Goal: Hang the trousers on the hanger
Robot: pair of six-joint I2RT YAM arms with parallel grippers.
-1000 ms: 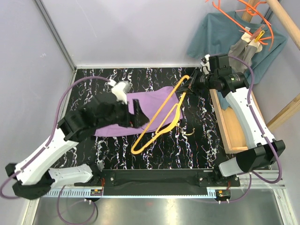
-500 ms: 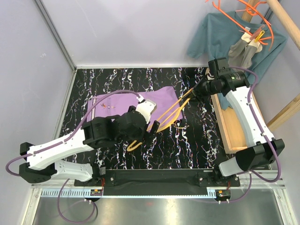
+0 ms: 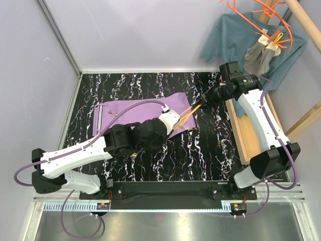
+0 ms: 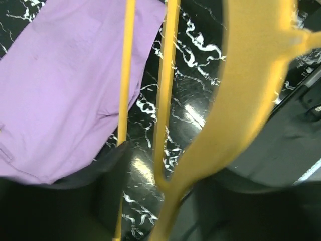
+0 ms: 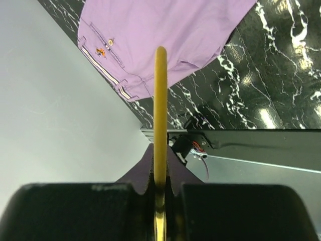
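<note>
The lilac trousers (image 3: 125, 114) lie flat on the black marbled table, with the striped waistband (image 5: 108, 65) at the left end. The thin yellow hanger (image 3: 190, 111) slants over their right edge. My right gripper (image 3: 204, 100) is shut on one hanger bar (image 5: 160, 100), which runs straight out from the jaws (image 5: 160, 175). My left gripper (image 3: 174, 119) reaches across the trousers to the hanger's middle. Its jaws (image 4: 170, 165) stand apart, with the hanger's bars (image 4: 168, 75) and a blurred corner (image 4: 251, 75) between the dark fingers (image 4: 80, 201). Much of the hanger is hidden under the left wrist in the top view.
A teal shirt (image 3: 233, 37) and a small grey garment (image 3: 260, 54) hang on orange hangers (image 3: 261, 12) from a wooden rod (image 3: 306, 20) at the back right. A wooden tray (image 3: 246, 135) lies along the table's right edge. Pale walls close the back and left.
My left arm moved a little to the right and down by the hanger, and its jaws narrowed. The right gripper shifted only slightly, and less of the hanger shows because the left wrist now covers it.
</note>
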